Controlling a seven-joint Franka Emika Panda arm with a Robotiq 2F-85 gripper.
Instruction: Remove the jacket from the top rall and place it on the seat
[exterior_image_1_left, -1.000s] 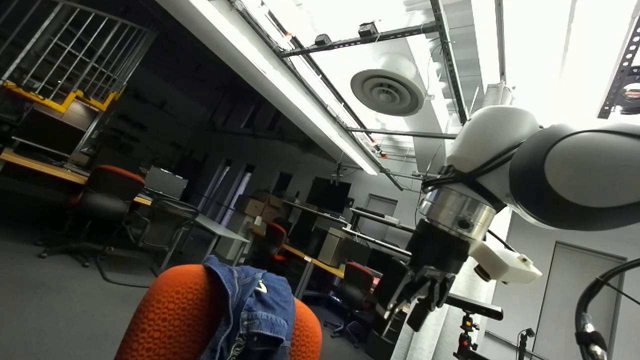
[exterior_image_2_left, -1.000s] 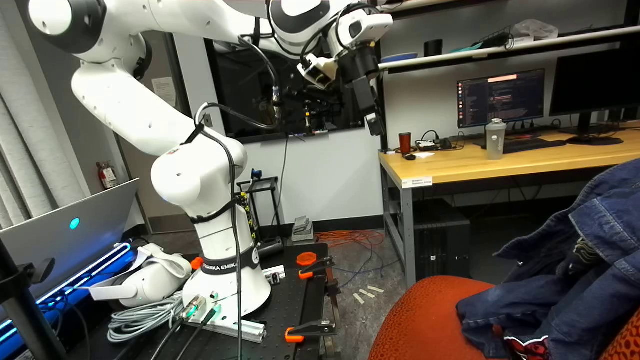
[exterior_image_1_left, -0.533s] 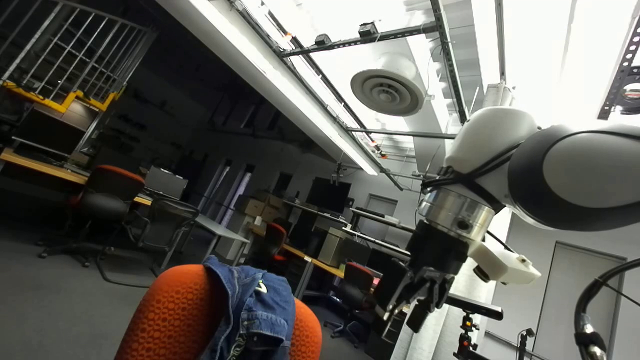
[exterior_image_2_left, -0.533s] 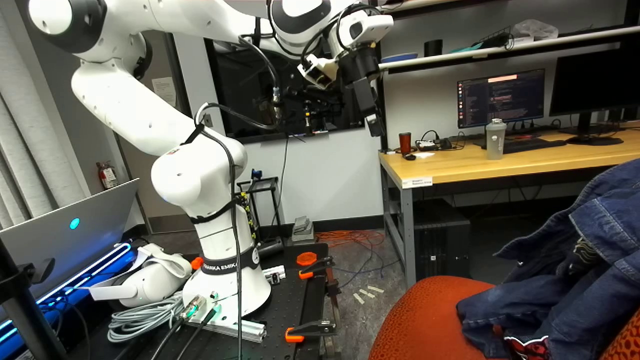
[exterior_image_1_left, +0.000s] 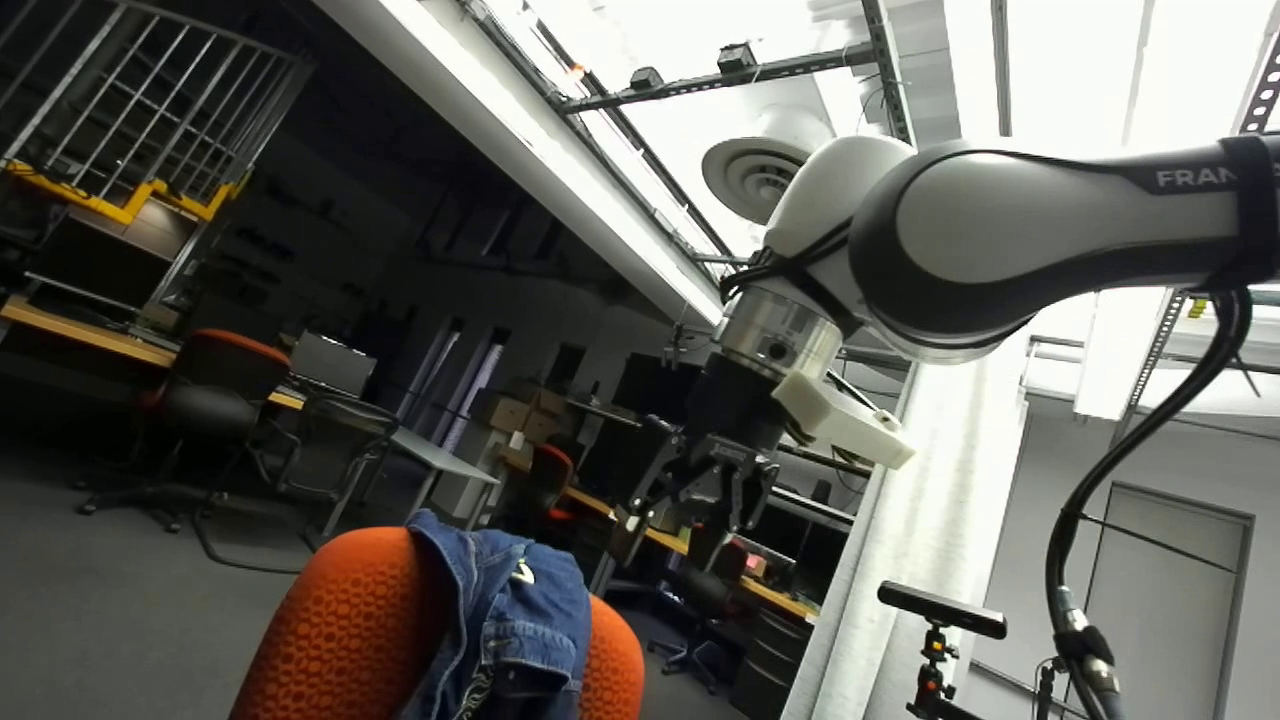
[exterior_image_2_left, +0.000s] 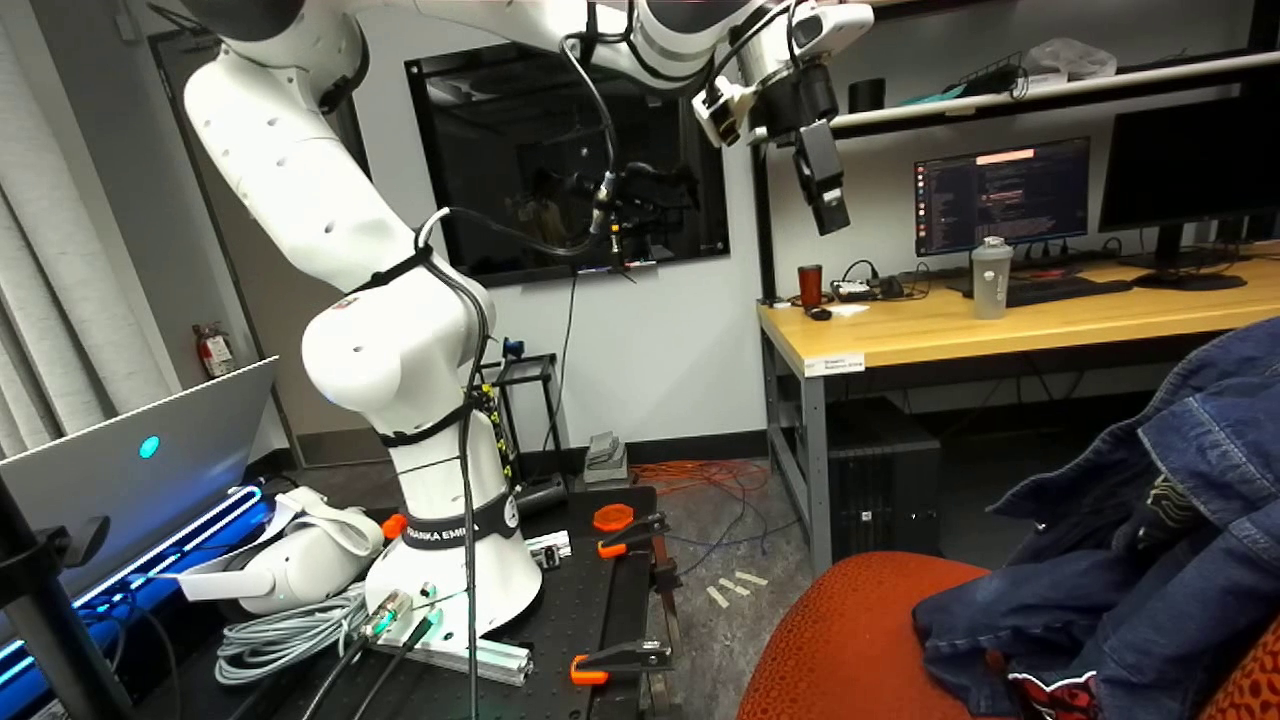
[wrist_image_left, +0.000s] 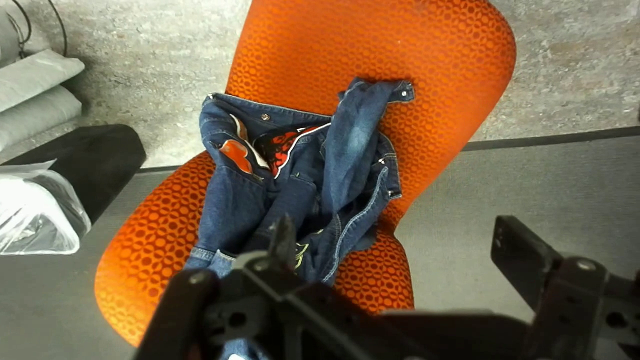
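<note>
The blue denim jacket hangs over the top rall of the orange chair and shows in both exterior views (exterior_image_1_left: 525, 620) (exterior_image_2_left: 1090, 600). In the wrist view the jacket (wrist_image_left: 295, 190) drapes from the backrest down onto the orange seat (wrist_image_left: 380, 45); the seat also shows in an exterior view (exterior_image_2_left: 860, 620). The rounded top rall (exterior_image_1_left: 365, 545) shows beside the jacket. My gripper (exterior_image_1_left: 672, 540) is above the chair and apart from the jacket. In the wrist view the gripper (wrist_image_left: 393, 239) is open and empty; its left finger covers part of the jacket.
A wooden desk (exterior_image_2_left: 900, 345) with a bottle (exterior_image_2_left: 990, 280) and monitors stands beyond the gripper. The robot's black table (exterior_image_2_left: 590, 580) with orange clamps is near the seat. A camera on a stand (exterior_image_1_left: 940, 610) is behind the arm. Plastic wrap (wrist_image_left: 35, 215) shows left.
The arm has reached out toward the chair: the gripper has moved left and up in an exterior view, right and slightly up in the other exterior picture. The jacket and chair have not moved.
</note>
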